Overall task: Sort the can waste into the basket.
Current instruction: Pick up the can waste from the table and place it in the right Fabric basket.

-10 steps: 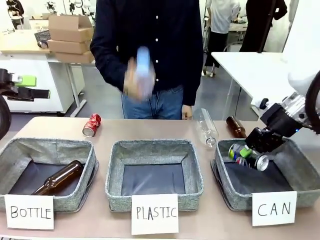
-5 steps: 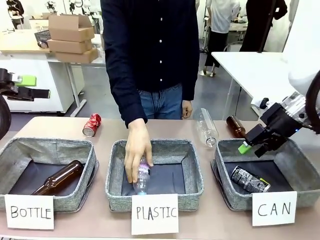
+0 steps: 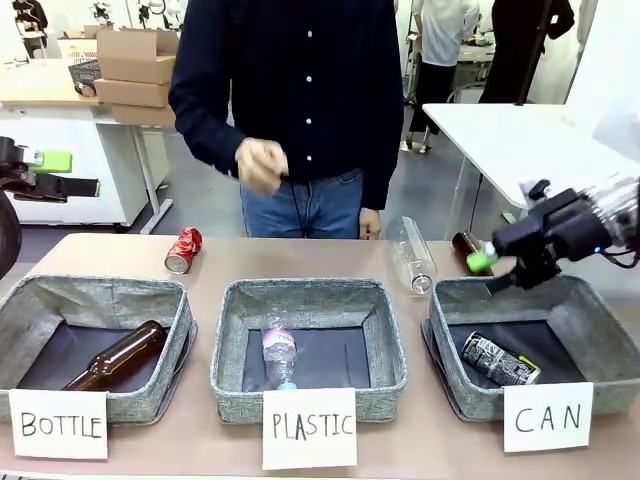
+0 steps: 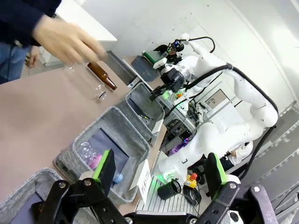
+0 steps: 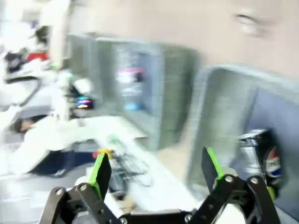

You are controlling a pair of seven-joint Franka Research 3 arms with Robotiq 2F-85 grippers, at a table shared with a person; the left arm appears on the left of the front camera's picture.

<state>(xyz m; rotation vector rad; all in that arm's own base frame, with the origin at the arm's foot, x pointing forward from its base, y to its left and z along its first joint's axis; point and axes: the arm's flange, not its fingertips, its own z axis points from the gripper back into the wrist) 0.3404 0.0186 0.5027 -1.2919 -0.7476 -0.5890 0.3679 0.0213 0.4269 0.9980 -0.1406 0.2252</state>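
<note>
The dark can (image 3: 500,359) lies on its side in the CAN basket (image 3: 583,338) at the right, while the red can (image 3: 184,250) lies on the desk (image 3: 100,258) beyond the far edge of the BOTTLE basket (image 3: 60,296) at the left. The right end effector (image 3: 492,270) hangs above the CAN basket's far left corner with its fingers spread and empty, its arm reaching in from the right. The left end effector (image 4: 159,175) is also spread, holding nothing, and the person's hand (image 3: 259,164) is raised at waist height behind the PLASTIC basket (image 3: 385,330).
</note>
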